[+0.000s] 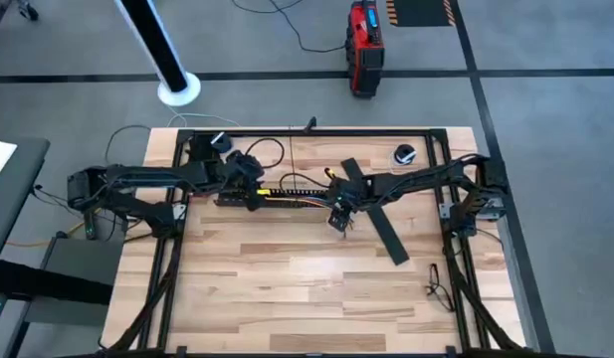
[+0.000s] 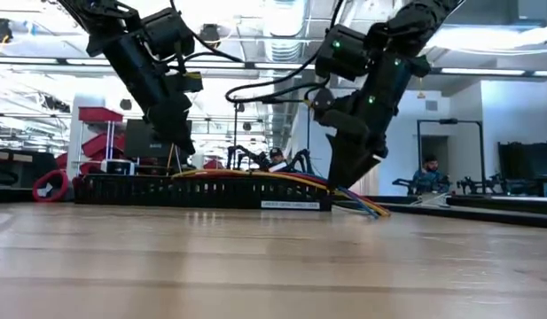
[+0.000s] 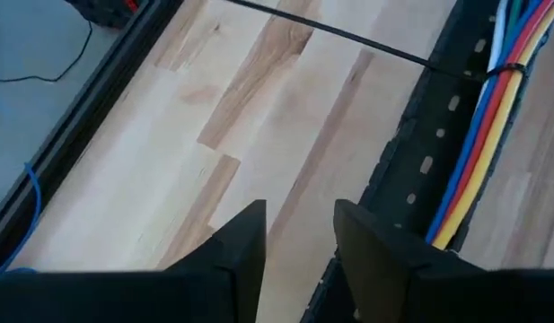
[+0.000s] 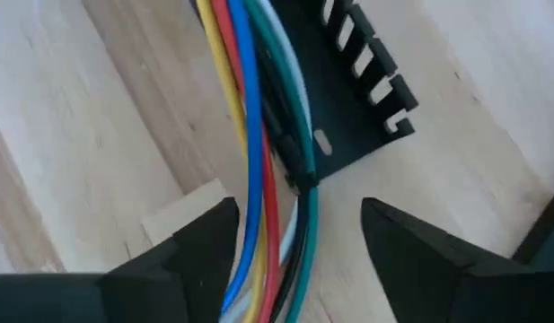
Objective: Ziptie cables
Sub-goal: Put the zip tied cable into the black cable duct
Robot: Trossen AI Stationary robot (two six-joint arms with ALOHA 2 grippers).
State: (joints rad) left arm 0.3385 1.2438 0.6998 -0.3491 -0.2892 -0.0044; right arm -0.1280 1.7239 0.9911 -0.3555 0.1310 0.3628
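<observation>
Right gripper (image 4: 294,238) is wide open over the cables (image 4: 259,135); left gripper (image 3: 299,238) narrowly open, empty. Next: grasp the bundle.

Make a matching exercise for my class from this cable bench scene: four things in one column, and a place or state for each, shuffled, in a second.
Things
1. bundle of yellow, red, blue and green cables
2. long black comb-slotted plastic channel
3. flat black rigid strip
4. left gripper

Places or states
A. lies diagonally on the wooden table, under the right arm
B. open, hovering above bare wood beside the channel
C. runs along the channel and spills out of its end, between the fingers of the open right gripper
D. sits on the table between the two arms, holding the wires

Pairs: 1-C, 2-D, 3-A, 4-B
</observation>
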